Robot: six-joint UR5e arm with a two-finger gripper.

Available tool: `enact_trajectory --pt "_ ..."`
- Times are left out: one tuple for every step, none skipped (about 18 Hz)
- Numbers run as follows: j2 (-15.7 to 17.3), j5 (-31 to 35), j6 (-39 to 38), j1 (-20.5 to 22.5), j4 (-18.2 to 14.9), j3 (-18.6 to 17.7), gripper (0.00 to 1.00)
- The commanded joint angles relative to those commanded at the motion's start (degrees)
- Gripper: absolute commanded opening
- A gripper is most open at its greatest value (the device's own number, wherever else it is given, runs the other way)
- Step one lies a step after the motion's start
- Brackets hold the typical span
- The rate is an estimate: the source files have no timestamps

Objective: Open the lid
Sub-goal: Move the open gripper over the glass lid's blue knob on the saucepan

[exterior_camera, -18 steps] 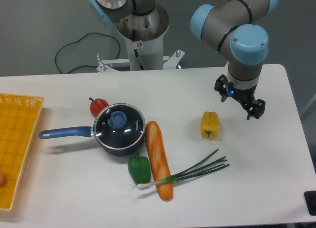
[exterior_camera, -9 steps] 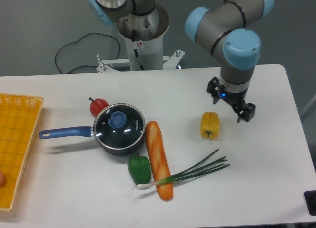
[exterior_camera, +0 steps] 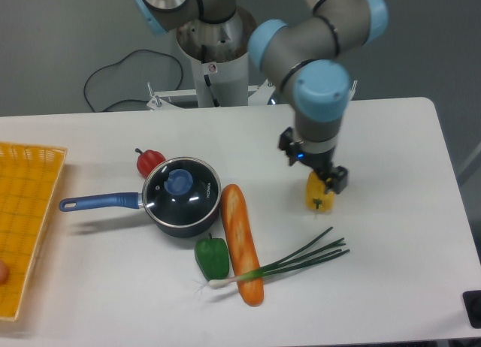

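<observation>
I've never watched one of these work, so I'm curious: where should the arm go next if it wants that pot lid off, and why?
Probably further left, towards the blue knob. The gripper hangs over the yellow pepper, well right of the saucepan, and the lid sits closed on it, untouched. The baguette lies between them.

dark blue saucepan [exterior_camera: 161,212], red pepper [exterior_camera: 149,161], green pepper [exterior_camera: 213,257], baguette [exterior_camera: 241,242], spring onions [exterior_camera: 301,258], yellow basket [exterior_camera: 26,219]
</observation>
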Motion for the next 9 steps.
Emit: enact_trajectory --pt "0.0 -0.3 -1.6 -0.9 0.1 0.1 1.0" --pt "0.1 -0.4 -3.3 -1.7 0.1 0.1 1.0" --pt "0.1 -0.4 -4.7 -2.4 0.1 0.1 1.0" --pt "0.3 -0.5 -5.6 -2.8 0.1 0.0 1.0" --pt "0.4 -1.0 -7.2 -3.2 0.1 0.0 1.0" --pt "0.5 -1.8 -9.6 -3.3 0.0 0.0 1.0" --pt "0.9 -2.5 -12.2 -3.6 0.1 0.0 1.0" --pt "1.6 -3.2 -14.7 -3.7 0.1 0.0 1.0" --pt "2.0 -3.4 -16.4 -3.7 0.1 -0.2 1.0"
